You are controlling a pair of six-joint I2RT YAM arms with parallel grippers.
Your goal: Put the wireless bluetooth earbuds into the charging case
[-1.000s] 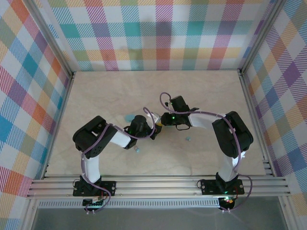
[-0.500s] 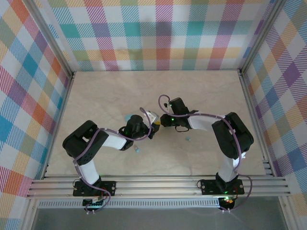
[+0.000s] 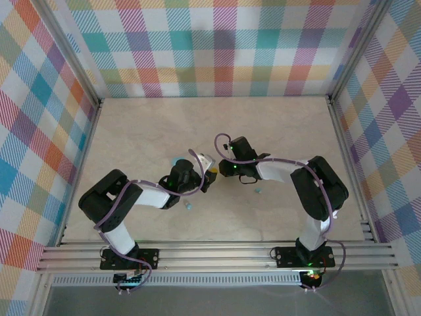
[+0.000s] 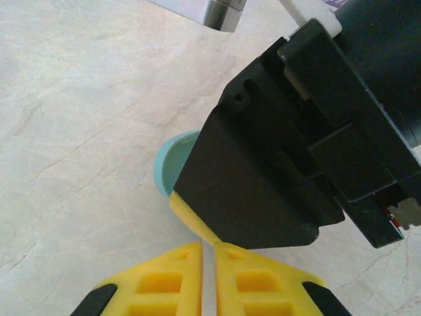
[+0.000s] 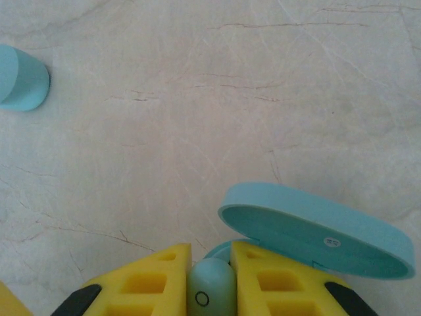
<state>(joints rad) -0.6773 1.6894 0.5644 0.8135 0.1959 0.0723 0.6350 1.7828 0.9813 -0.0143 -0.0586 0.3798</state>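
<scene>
My right gripper point(image 5: 210, 249) is shut on a pale blue-green earbud point(image 5: 210, 293), held upright between the yellow fingers. Just under and to the right of the fingertips lies the light blue charging case point(image 5: 316, 230) with its lid tipped open. In the top view the right gripper point(image 3: 218, 170) and the left gripper point(image 3: 208, 175) meet tip to tip at mid-table. My left gripper point(image 4: 208, 247) is shut with nothing in it, right under the right gripper's black body point(image 4: 276, 178). A rounded light blue edge point(image 4: 170, 170) peeks out behind it. Two loose earbuds point(image 3: 189, 205) point(image 3: 258, 191) lie on the table.
The light blue case point(image 5: 23, 79) lies on the marble table, at the left of the grippers in the top view point(image 3: 174, 161). Checked walls close the back and sides. A metal rail point(image 3: 217, 253) runs along the near edge.
The left arm's elbow has swung down and to the left. Both grippers have crept slightly left. The earbud stays between the right fingers.
</scene>
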